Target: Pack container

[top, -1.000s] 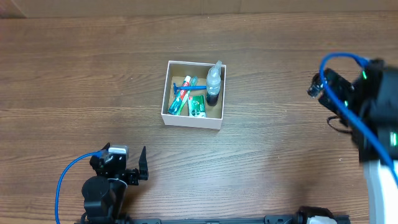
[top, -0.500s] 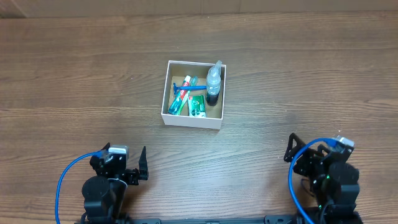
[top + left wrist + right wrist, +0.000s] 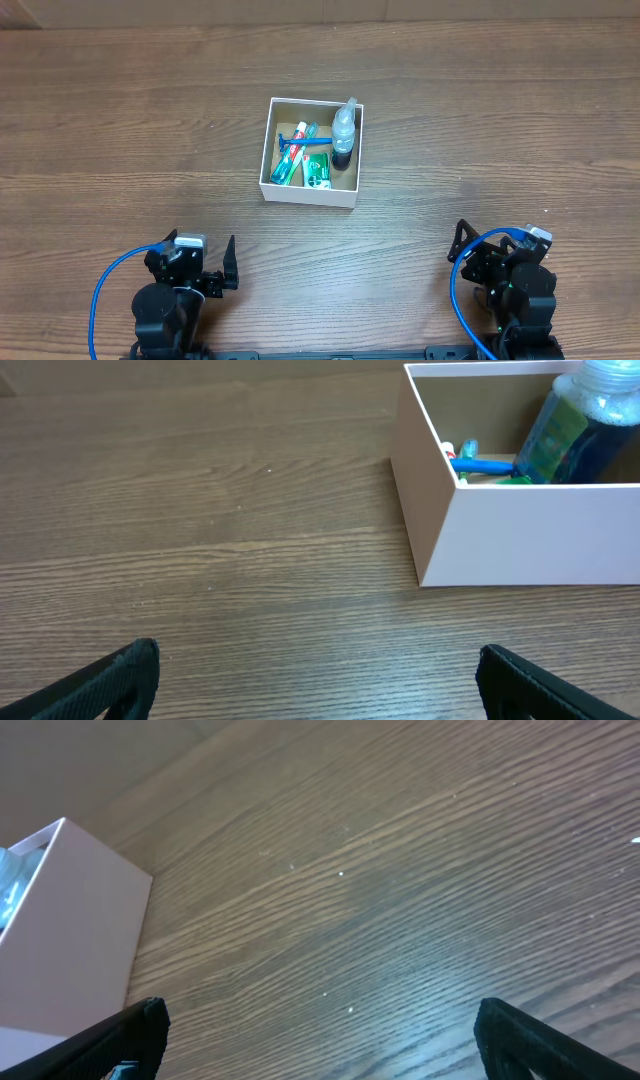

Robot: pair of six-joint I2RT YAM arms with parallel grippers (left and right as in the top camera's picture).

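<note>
The wooden table (image 3: 120,120) bears the container (image 3: 308,193) at its middle, well apart from both arms at the near edge. The left gripper (image 3: 318,655) and right gripper (image 3: 320,1012) are spread wide and hold nothing. Inside, the clear bottle (image 3: 344,125) stands along the right wall with its cap above the rim. A careless reach, or a nudge to the light box, would likely topple it out. The toothpaste tube (image 3: 293,155) and blue razor (image 3: 300,141) lie flat and look safer.

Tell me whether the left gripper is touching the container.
Apart. The overhead view shows the left gripper open and empty, with a stretch of bare table between it and the container.
</note>
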